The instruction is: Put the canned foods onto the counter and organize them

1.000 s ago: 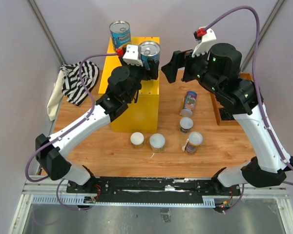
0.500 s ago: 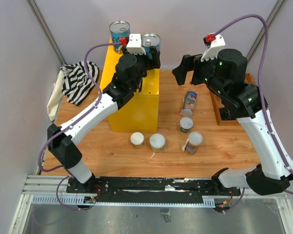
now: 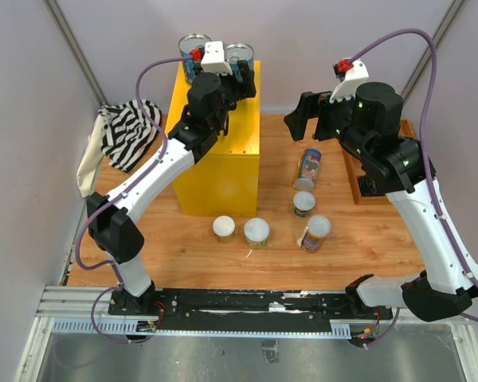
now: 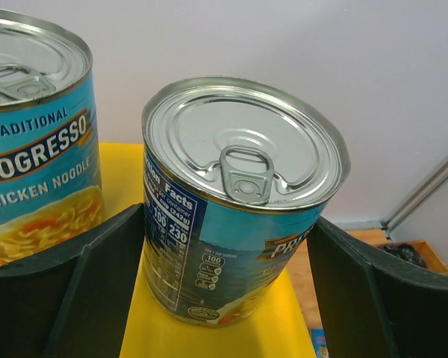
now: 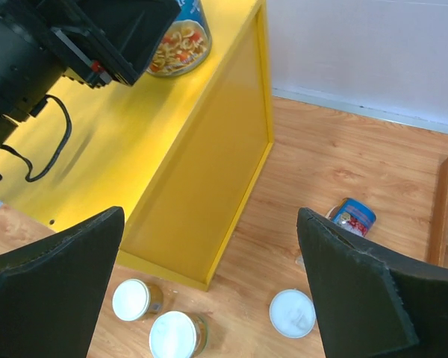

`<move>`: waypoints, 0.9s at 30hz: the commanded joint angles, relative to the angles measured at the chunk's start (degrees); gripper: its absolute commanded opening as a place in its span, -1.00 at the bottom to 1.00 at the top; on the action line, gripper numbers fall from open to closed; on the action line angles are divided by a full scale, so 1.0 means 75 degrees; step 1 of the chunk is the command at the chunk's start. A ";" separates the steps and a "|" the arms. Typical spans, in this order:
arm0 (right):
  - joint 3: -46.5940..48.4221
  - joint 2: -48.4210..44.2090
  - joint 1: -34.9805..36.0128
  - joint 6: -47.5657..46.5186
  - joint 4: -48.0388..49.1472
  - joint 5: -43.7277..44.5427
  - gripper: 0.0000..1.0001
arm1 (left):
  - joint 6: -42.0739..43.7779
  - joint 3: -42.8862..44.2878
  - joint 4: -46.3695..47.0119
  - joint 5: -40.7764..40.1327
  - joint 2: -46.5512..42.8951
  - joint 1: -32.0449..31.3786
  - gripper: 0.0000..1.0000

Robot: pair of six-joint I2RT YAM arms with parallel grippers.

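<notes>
Your left end effector (image 4: 224, 246) clamps a soup can (image 4: 243, 160) over the counter (image 4: 123, 171).
A second can (image 4: 30, 149) stands just beside it; your right end effector (image 5: 210, 216) hangs with its fingers wide apart.

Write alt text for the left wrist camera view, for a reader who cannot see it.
The left gripper clamps an upright blue soup can with a silver pull-tab top between its black fingers, over the yellow counter. A second can, Progresso chicken noodle, stands at left.
</notes>
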 commanded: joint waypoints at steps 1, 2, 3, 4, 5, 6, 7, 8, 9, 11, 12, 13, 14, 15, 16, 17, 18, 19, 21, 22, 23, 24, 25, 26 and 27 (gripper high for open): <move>-0.0139 -0.0130 -0.0182 0.0044 0.0278 -0.0110 0.97 | -0.0313 0.0556 -0.0716 0.0115 0.0534 0.0250 0.17; -0.0140 -0.0128 -0.0191 0.0048 0.0276 -0.0122 0.97 | -0.0308 0.0681 -0.0763 0.0156 0.0625 0.0278 0.18; -0.0130 -0.0128 -0.0199 0.0044 0.0275 -0.0123 0.97 | -0.0313 0.0811 -0.0830 0.0178 0.0746 0.0295 0.18; -0.0123 -0.0134 -0.0211 0.0035 0.0281 -0.0124 0.97 | -0.0327 0.0933 -0.0874 0.0213 0.0837 0.0317 0.18; -0.0128 -0.0133 -0.0225 0.0032 0.0276 -0.0124 0.97 | -0.0326 0.1037 -0.0920 0.0268 0.0922 0.0330 0.18; -0.0128 -0.0145 -0.0237 0.0025 0.0275 -0.0124 0.97 | -0.0330 0.1130 -0.0949 0.0287 0.1007 0.0347 0.18; -0.0125 -0.0146 -0.0249 0.0025 0.0275 -0.0124 0.97 | -0.0331 0.1213 -0.0975 0.0316 0.1072 0.0346 0.19; -0.0138 -0.0155 -0.0268 0.0027 0.0277 -0.0122 0.97 | -0.0320 0.1291 -0.0994 0.0330 0.1133 0.0347 0.20; -0.0134 -0.0162 -0.0284 0.0018 0.0270 -0.0123 0.97 | -0.0325 0.1363 -0.1022 0.0329 0.1199 0.0358 0.20; -0.0154 -0.0163 -0.0298 0.0014 0.0255 -0.0135 0.97 | -0.0341 0.1495 -0.1083 0.0388 0.1335 0.0379 0.22; -0.0137 -0.0153 -0.0305 0.0009 0.0246 -0.0135 0.97 | -0.0352 0.1567 -0.1104 0.0416 0.1390 0.0389 0.22; -0.0134 -0.0149 -0.0310 0.0015 0.0235 -0.0129 0.97 | -0.0360 0.1628 -0.1144 0.0441 0.1452 0.0392 0.22; -0.0139 -0.0151 -0.0321 0.0012 0.0232 -0.0135 0.97 | -0.0365 0.1668 -0.1171 0.0451 0.1503 0.0403 0.22; -0.0140 -0.0141 -0.0328 0.0003 0.0229 -0.0135 0.97 | -0.0374 0.1689 -0.1170 0.0451 0.1540 0.0410 0.22; -0.0140 -0.0140 -0.0334 -0.0005 0.0229 -0.0134 0.97 | -0.0386 0.1700 -0.1168 0.0469 0.1563 0.0415 0.22; -0.0134 -0.0134 -0.0345 -0.0004 0.0229 -0.0135 0.97 | -0.0395 0.1703 -0.1168 0.0465 0.1591 0.0425 0.23; -0.0139 -0.0129 -0.0356 0.0003 0.0229 -0.0135 0.97 | -0.0406 0.1714 -0.1157 0.0473 0.1617 0.0433 0.23; -0.0137 -0.0116 -0.0366 0.0003 0.0229 -0.0144 0.97 | -0.0412 0.1728 -0.1153 0.0482 0.1635 0.0447 0.23; -0.0149 -0.0116 -0.0380 0.0003 0.0217 -0.0155 0.97 | -0.0432 0.1733 -0.1147 0.0480 0.1667 0.0482 0.23; -0.0160 -0.0113 -0.0390 -0.0011 0.0207 -0.0152 0.97 | -0.0452 0.1744 -0.1145 0.0493 0.1683 0.0511 0.23; -0.0166 -0.0116 -0.0398 -0.0009 0.0207 -0.0158 0.97 | -0.0464 0.1748 -0.1144 0.0502 0.1707 0.0523 0.23; -0.0174 -0.0109 -0.0398 -0.0008 0.0202 -0.0159 0.97 | -0.0479 0.1766 -0.1144 0.0521 0.1719 0.0541 0.24; -0.0184 -0.0110 -0.0410 -0.0011 0.0205 -0.0168 0.97 | -0.0482 0.1773 -0.1144 0.0524 0.1737 0.0555 0.24; -0.0195 -0.0116 -0.0424 -0.0009 0.0204 -0.0170 0.97 | -0.0483 0.1774 -0.1143 0.0503 0.1752 0.0567 0.24; -0.0207 -0.0110 -0.0434 -0.0014 0.0205 -0.0170 0.97 | -0.0492 0.1774 -0.1153 0.0506 0.1767 0.0577 0.24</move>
